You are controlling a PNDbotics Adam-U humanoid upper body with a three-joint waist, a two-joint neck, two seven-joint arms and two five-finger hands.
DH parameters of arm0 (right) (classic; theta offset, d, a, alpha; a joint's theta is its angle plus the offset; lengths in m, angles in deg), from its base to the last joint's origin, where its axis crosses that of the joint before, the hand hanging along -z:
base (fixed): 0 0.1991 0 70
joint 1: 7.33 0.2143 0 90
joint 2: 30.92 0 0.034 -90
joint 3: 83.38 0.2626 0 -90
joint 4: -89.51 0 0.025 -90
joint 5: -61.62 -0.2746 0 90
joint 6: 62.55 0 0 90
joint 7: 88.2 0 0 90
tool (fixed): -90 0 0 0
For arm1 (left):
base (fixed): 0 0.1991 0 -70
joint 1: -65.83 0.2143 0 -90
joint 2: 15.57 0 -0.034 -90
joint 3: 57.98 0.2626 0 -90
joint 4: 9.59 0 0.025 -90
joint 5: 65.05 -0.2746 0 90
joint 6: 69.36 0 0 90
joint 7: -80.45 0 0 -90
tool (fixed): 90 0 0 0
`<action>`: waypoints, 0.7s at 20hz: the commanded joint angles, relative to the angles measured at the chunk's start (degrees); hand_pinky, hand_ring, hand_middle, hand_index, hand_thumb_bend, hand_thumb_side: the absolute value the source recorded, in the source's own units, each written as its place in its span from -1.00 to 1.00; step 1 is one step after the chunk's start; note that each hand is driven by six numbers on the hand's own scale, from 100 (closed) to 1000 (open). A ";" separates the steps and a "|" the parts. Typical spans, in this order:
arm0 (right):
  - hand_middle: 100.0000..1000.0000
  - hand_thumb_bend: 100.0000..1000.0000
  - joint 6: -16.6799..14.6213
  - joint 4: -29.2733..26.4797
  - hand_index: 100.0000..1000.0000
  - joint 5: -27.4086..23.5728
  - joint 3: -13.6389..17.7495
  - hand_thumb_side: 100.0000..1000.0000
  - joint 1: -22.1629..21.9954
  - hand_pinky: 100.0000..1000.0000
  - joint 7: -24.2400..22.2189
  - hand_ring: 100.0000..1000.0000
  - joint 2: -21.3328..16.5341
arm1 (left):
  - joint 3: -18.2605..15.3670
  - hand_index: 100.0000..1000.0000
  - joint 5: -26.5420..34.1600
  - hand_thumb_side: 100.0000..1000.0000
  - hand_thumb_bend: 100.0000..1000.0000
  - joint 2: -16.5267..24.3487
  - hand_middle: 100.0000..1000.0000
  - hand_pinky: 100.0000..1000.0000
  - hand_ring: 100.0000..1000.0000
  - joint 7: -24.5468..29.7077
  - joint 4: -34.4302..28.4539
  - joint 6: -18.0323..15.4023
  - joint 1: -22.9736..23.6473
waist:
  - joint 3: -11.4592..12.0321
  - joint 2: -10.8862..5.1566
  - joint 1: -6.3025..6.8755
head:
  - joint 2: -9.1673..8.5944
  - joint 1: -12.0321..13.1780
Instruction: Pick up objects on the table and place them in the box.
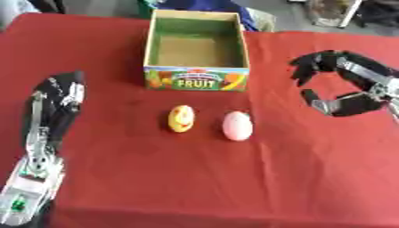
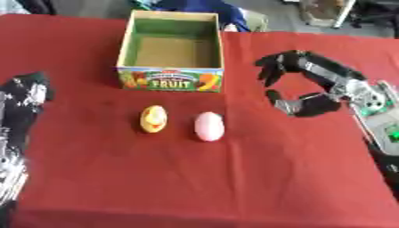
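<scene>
Nearest the camera, the left robot hand [image 1: 59, 95] is held along the left side of the red bench [image 1: 195, 178], its forearm running up from the lower left corner. Its fingers point away from the camera and look straight, raised above the cloth and holding nothing.

Farther in, near the middle of the bench, two small egg-shaped objects sit side by side with a clear gap between them. The yellow one [image 1: 181, 118] on the left has red and orange marks on its face. The pink one [image 1: 237, 125] on the right is plain. Neither is touched by a hand.

At about the same depth and a little beyond, the right robot hand [image 2: 300, 87] reaches in from the right edge. Its fingers are curled in an arc over the thumb, with an empty gap between them; it grips nothing and stays well apart from the pink object.

Farthest, the box [image 1: 197, 82] stands open and empty, its front printed with "FRUIT", just behind the two objects.
</scene>
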 commanded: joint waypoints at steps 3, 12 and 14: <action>0.27 -1.00 -2.67 0.20 0.76 3.71 -0.76 -0.87 2.13 0.25 -0.64 0.19 -1.21 | 0.06 0.23 0.10 -0.04 -0.63 0.62 -0.02 0.16 0.08 0.22 -0.83 -0.07 -0.27 | 0.11 -0.87 0.09 | 0.29 -0.16; 0.30 -1.00 -7.21 0.90 0.76 9.83 -3.86 -0.74 4.59 0.28 -1.39 0.23 -0.21 | 0.16 0.23 0.12 -0.04 -0.63 0.60 -0.02 0.16 0.08 0.33 -0.81 -0.08 -0.23 | 0.27 -0.88 0.06 | 0.29 -0.36; 0.31 -1.00 -8.18 1.13 0.76 11.24 -4.40 -0.72 4.92 0.29 -1.30 0.24 0.17 | 0.16 0.23 0.12 -0.04 -0.63 0.59 -0.02 0.16 0.08 0.34 -0.82 -0.09 -0.23 | 0.30 -0.87 0.06 | 0.29 -0.36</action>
